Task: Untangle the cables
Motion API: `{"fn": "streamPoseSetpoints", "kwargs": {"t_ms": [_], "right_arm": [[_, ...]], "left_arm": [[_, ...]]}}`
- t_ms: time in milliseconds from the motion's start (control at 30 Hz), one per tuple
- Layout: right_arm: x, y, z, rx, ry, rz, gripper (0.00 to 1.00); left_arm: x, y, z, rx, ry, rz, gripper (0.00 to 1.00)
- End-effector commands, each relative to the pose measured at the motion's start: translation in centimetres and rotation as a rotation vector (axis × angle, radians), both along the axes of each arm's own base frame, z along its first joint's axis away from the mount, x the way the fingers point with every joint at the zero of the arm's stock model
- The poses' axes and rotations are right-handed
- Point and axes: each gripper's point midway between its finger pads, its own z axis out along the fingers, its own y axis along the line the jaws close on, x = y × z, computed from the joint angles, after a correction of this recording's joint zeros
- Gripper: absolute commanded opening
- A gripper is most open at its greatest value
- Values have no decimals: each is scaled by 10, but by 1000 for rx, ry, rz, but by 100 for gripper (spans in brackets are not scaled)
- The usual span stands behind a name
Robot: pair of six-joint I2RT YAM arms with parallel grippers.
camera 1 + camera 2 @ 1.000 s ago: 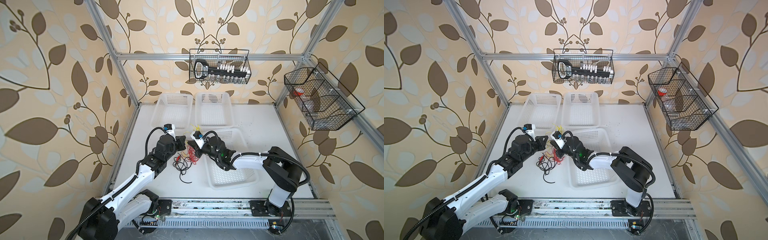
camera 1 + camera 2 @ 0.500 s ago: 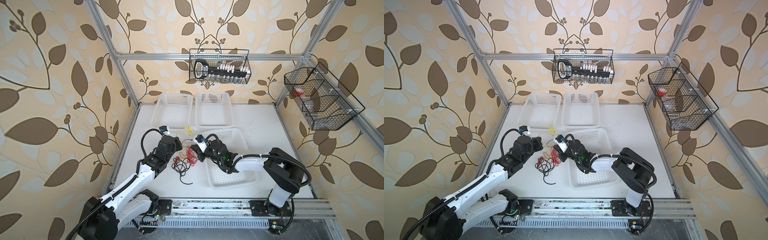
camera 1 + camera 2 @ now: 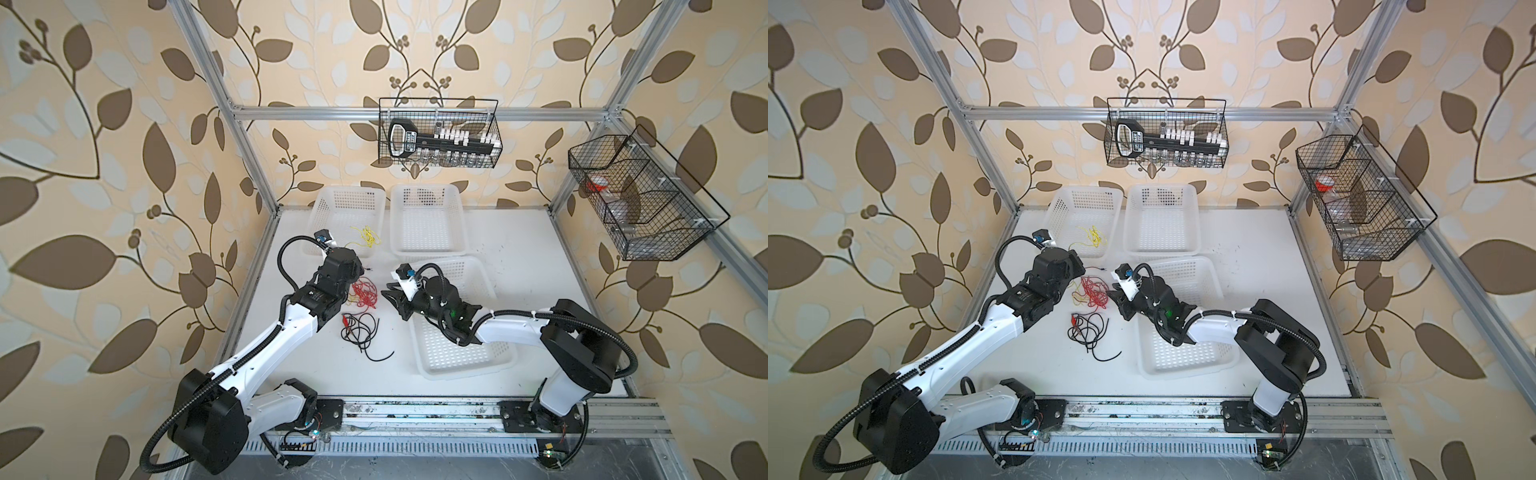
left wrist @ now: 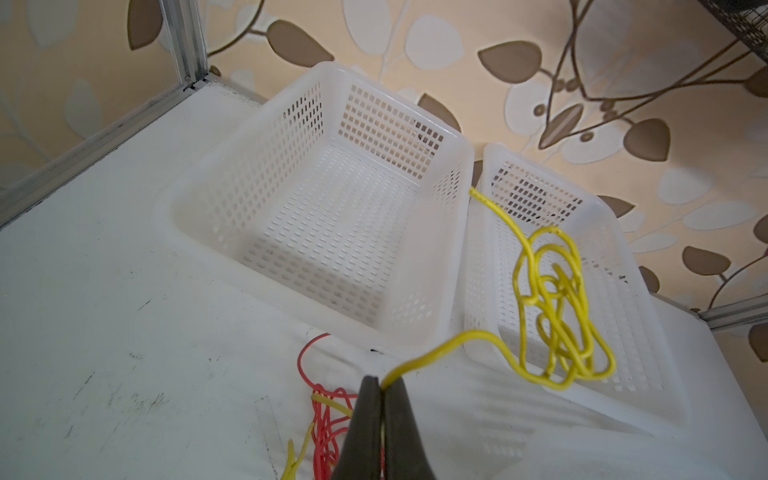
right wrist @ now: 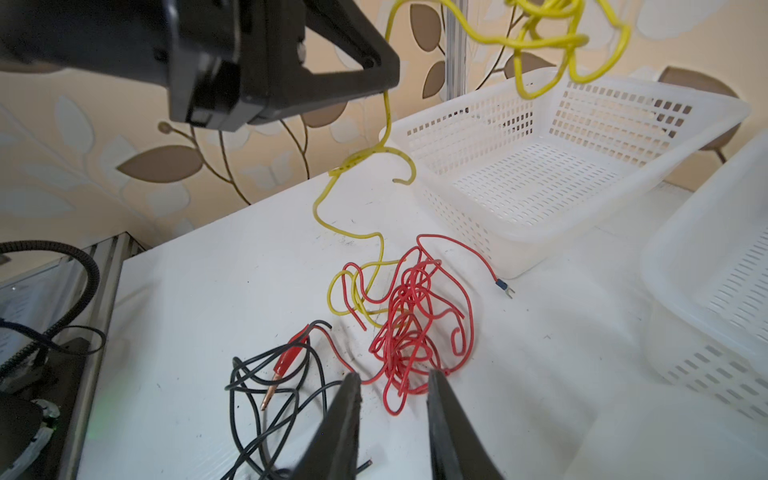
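Note:
My left gripper [image 4: 382, 386] is shut on the yellow cable [image 4: 552, 299]. Its curly free bunch [image 3: 365, 237] hangs in the air over the near end of the back-left basket [image 4: 316, 208]. The yellow cable's lower part [image 5: 357, 291] trails down and loops into the red cable [image 5: 415, 328], a tangled heap on the table. The black cable [image 5: 266, 374], with a red clip, lies beside the heap. My right gripper [image 5: 392, 378] is open just above the near edge of the red heap and holds nothing. Both top views show the left gripper [image 3: 1077, 259] and the right gripper [image 3: 1115, 301] either side of the red cable [image 3: 1094, 291].
Two white perforated baskets stand at the back of the table, and a third [image 3: 461, 357] lies under my right arm. A wire basket [image 3: 440, 133] hangs on the back wall and another [image 3: 640, 199] on the right wall. The red cable's fork terminal [image 5: 505, 289] rests near the back-left basket.
My right gripper has let go of the yellow cable, opened, and dropped toward the red heap. The left gripper has carried the yellow bunch back and left, over the back-left basket.

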Motion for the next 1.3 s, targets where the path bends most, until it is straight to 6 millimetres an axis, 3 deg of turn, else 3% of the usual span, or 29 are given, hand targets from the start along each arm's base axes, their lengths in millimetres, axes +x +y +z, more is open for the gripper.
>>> {"fn": "streamPoseSetpoints", "kwargs": {"t_ms": [0, 200, 467, 600, 800, 1000, 1100, 1267], "right_arm": [[-6, 1, 15, 34, 9, 29, 37], [-11, 22, 26, 117, 121, 72, 45], [-7, 54, 22, 231, 298, 74, 47], [0, 57, 16, 252, 336, 40, 47], [5, 63, 24, 265, 327, 44, 49], [12, 73, 28, 273, 319, 52, 49], [18, 80, 22, 269, 336, 47, 43], [22, 83, 18, 283, 345, 44, 18]], "left_arm": [[5, 7, 10, 14, -7, 44, 0], [2, -10, -2, -82, 7, -25, 0], [-1, -26, 8, -236, -12, -68, 0], [-3, -31, 17, -287, -29, -90, 0], [-7, -37, 26, -333, -46, -123, 0], [-15, -39, 24, -345, -21, -142, 0], [-18, -38, 26, -353, -28, -146, 0], [-21, -31, 26, -320, -29, -123, 0]]}}
